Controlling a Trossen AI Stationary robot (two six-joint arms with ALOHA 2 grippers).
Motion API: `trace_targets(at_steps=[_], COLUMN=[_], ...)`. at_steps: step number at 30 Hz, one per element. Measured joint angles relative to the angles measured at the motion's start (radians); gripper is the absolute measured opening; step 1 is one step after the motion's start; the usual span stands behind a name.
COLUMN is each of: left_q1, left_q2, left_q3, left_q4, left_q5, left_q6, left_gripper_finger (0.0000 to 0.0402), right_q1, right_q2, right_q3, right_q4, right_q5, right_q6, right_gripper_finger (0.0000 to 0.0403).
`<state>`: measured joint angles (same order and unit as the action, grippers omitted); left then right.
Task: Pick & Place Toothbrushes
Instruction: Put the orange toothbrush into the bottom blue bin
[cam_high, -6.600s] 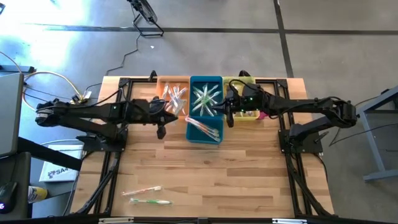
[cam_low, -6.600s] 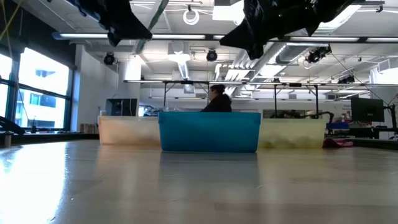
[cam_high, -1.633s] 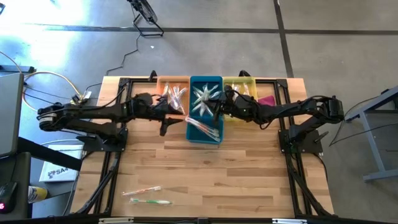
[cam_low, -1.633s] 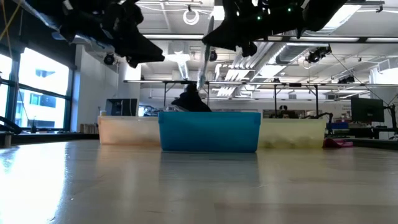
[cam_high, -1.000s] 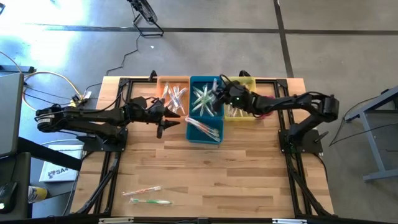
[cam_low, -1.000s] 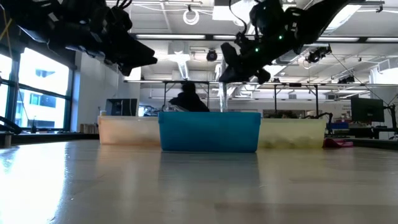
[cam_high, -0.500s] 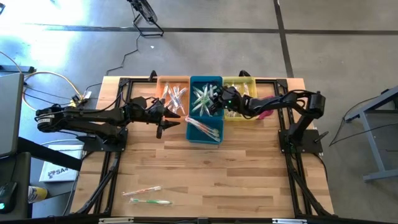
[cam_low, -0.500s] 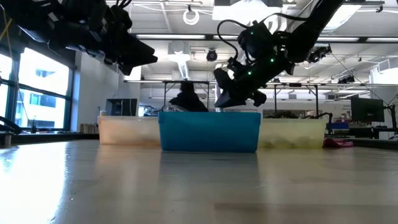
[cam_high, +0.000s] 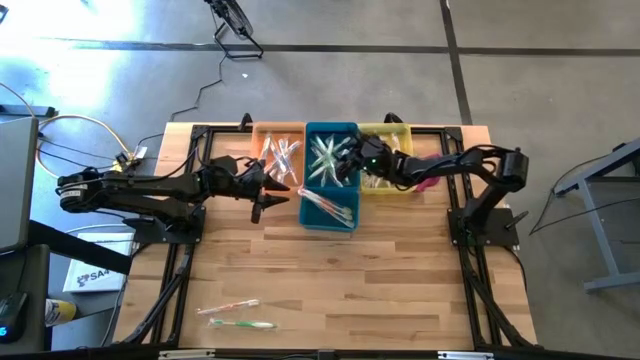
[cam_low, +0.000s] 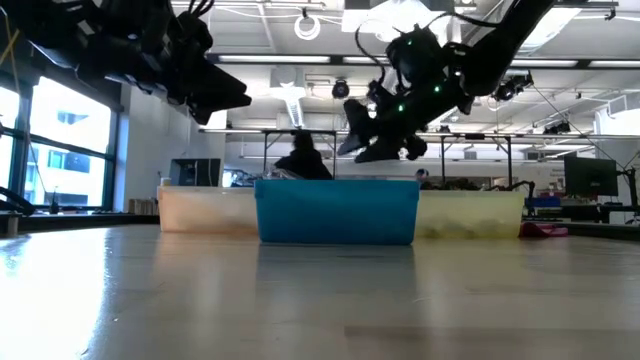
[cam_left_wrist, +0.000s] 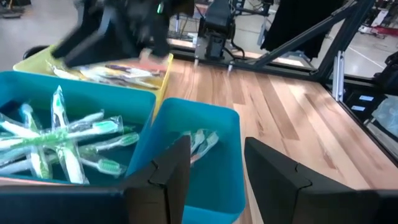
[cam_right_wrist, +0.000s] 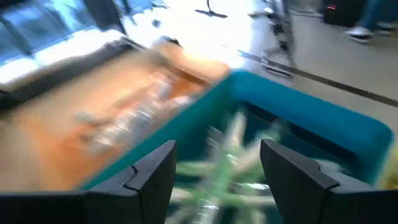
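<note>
My right end effector (cam_right_wrist: 214, 171) hangs spread wide and empty over the blue plastic bin (cam_high: 331, 176) of wrapped toothbrushes (cam_high: 330, 160); my left end effector (cam_left_wrist: 214, 165) stands parted, holding nothing.

Illumination is even from overhead ceiling fixtures (cam_low: 305, 25), with bright daylight glare at the windows (cam_low: 60, 150) and on the floor (cam_high: 90, 60) (upper left of the high view), while the right wrist view is heavily motion-blurred and the low view silhouettes both arms.
</note>
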<state>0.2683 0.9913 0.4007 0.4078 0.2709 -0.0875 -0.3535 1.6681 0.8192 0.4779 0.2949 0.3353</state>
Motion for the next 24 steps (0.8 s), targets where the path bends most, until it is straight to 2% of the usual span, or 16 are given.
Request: trace_targets(at_steps=[2, 6, 15, 19, 24], left_q1=[0.0, 0.0, 0.0, 0.0, 0.0], left_q2=[0.0, 0.0, 0.0, 0.0, 0.0], left_q3=[0.0, 0.0, 0.0, 0.0, 0.0], left_q4=[-0.011, -0.024, -0.013, -0.005, 0.006], left_q5=[0.004, 0.006, 0.006, 0.006, 0.006], left_q6=[0.0, -0.006, -0.082, -0.083, -0.169], left_gripper_finger=[0.0149, 0.0149, 0.0149, 0.0149, 0.0149], right_q1=[0.007, 0.018, 0.027, 0.027, 0.027], right_q2=[-0.022, -0.069, -0.112, -0.113, -0.113], right_q3=[0.001, 0.0, 0.001, 0.001, 0.001], right_q4=[0.022, 0.034, 0.041, 0.041, 0.055], right_q5=[-0.063, -0.254, -0.646, -0.718, -0.715], right_q6=[0.006, 0.004, -0.026, -0.05, -0.052], right_gripper_finger=[0.0223, 0.0201, 0.0096, 0.0048, 0.0008])
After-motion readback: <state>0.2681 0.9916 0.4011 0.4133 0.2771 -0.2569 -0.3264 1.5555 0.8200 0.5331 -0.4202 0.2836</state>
